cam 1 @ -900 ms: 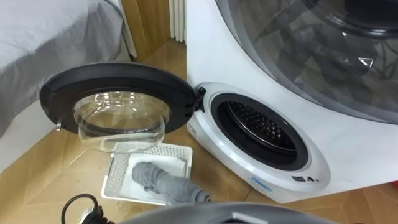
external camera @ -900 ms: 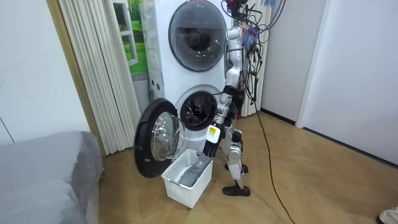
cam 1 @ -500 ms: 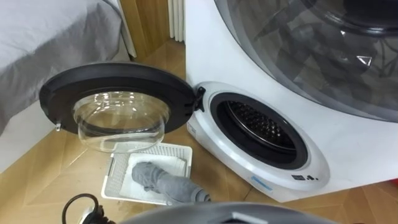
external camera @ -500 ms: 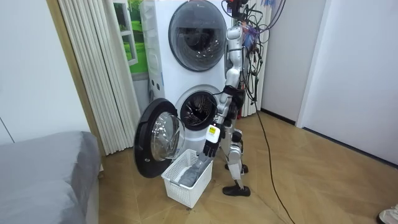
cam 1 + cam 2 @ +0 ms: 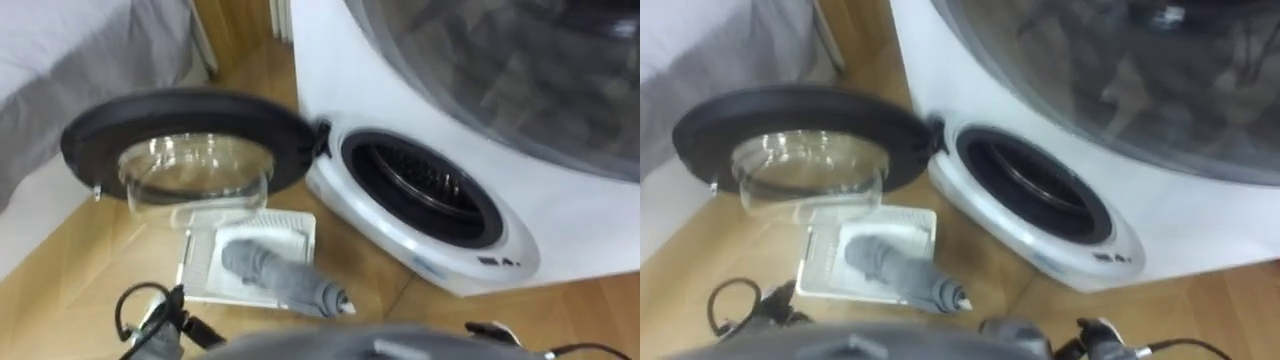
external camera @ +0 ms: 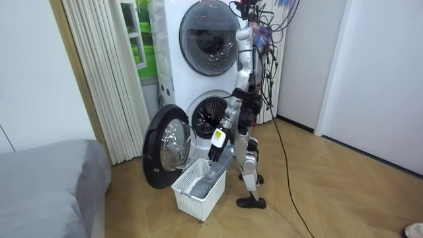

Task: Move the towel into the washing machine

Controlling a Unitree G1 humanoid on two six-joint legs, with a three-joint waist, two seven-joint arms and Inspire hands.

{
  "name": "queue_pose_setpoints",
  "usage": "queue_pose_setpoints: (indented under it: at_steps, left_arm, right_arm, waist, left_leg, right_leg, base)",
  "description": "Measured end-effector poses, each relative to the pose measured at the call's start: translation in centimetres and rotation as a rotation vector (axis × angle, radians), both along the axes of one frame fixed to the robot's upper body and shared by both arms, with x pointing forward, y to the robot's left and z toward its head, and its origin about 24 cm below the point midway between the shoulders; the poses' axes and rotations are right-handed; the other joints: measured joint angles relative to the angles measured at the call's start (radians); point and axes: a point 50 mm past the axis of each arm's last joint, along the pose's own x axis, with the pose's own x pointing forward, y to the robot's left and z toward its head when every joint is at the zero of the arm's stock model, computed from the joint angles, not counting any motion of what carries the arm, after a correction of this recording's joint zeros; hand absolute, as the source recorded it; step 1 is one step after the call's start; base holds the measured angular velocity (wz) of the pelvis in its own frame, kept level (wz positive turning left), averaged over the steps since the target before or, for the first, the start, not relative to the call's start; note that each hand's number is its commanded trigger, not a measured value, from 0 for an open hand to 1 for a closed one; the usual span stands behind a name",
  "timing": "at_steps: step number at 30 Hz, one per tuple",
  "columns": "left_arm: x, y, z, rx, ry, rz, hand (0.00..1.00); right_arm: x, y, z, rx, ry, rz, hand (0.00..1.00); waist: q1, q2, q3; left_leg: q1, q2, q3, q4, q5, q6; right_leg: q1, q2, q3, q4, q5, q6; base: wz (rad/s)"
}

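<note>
Hanging just above the grey towel (image 5: 268, 272), the left hand (image 6: 215, 149) has the towel below it in the white laundry basket (image 6: 195, 198); it is open and grips nothing. Beyond the hand, the door (image 5: 185, 130) of the washing machine (image 5: 560, 240) stands open.

The towel (image 5: 262, 268) is grey, basket (image 5: 200, 268) and washing machine (image 5: 330, 80) white, door rim (image 5: 180, 108) black.
</note>
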Motion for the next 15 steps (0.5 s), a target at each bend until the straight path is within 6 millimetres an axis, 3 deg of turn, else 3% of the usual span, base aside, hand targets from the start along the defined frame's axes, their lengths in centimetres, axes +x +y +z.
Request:
queue_pose_setpoints:
  at_steps: [4,7,11,13,14,15]
  left_arm:
    - [2.2,-1.3,0.3,-0.023,-0.047,-0.085,0.0]
    - [4.4,-2.7,0.7,-0.048,-0.097,-0.178,0.0]
    - [6.9,-3.5,1.5,-0.057,-0.148,-0.237,0.0]
    - [8.4,-3.7,2.2,-0.058,-0.186,-0.255,0.0]
    - [8.7,-3.8,2.3,-0.061,-0.196,-0.259,0.0]
    - [9.3,-4.0,2.6,-0.063,-0.216,-0.273,0.0]
  right_arm:
    - [2.3,0.1,0.4,0.017,-0.072,-0.007,0.0]
    - [4.9,1.1,0.7,0.059,-0.153,-0.005,0.0]
    - [6.4,1.5,1.0,0.077,-0.196,0.0,0.0]
    - [8.0,1.9,1.5,0.087,-0.233,0.014,0.0]
    - [8.3,1.9,1.6,0.091,-0.244,0.006,0.0]
    - [9.0,2.1,1.8,0.102,-0.27,-0.009,0.0]
  waist:
    - [0.0,-0.003,0.0019]
    - [-0.02,-0.023,0.0138]
    - [-0.029,-0.032,0.0225]
    - [-0.03,-0.036,0.0382]
    - [-0.029,-0.036,0.0389]
    - [-0.029,-0.036,0.0456]
  left_leg:
    - [-0.055,0.0,0.015,0.002,0.004,0.001]
    - [-0.123,0.0,0.016,0.039,0.004,0.002]
    - [-0.194,0.002,0.019,0.092,0.002,0.004]
    - [-0.262,0.003,0.012,0.151,-0.001,0.007]
    - [-0.278,0.004,0.012,0.163,-0.002,0.009]
    - [-0.307,0.005,0.013,0.185,-0.003,0.01]
  right_leg:
    - [-0.075,0.003,0.016,0.038,0.0,0.0]
    - [-0.145,0.001,0.021,0.072,0.0,0.0]
    - [-0.209,-0.001,0.028,0.104,0.0,0.0]
    - [-0.272,-0.002,0.04,0.144,0.0,0.0]
    - [-0.289,-0.001,0.043,0.153,0.0,0.0]
    - [-0.322,-0.001,0.044,0.176,0.0,0.0]
  base:
    - [-0.21]
    - [-0.1]
    - [-0.04]
    - [-0.15]
    - [-0.13]
    - [-0.14]
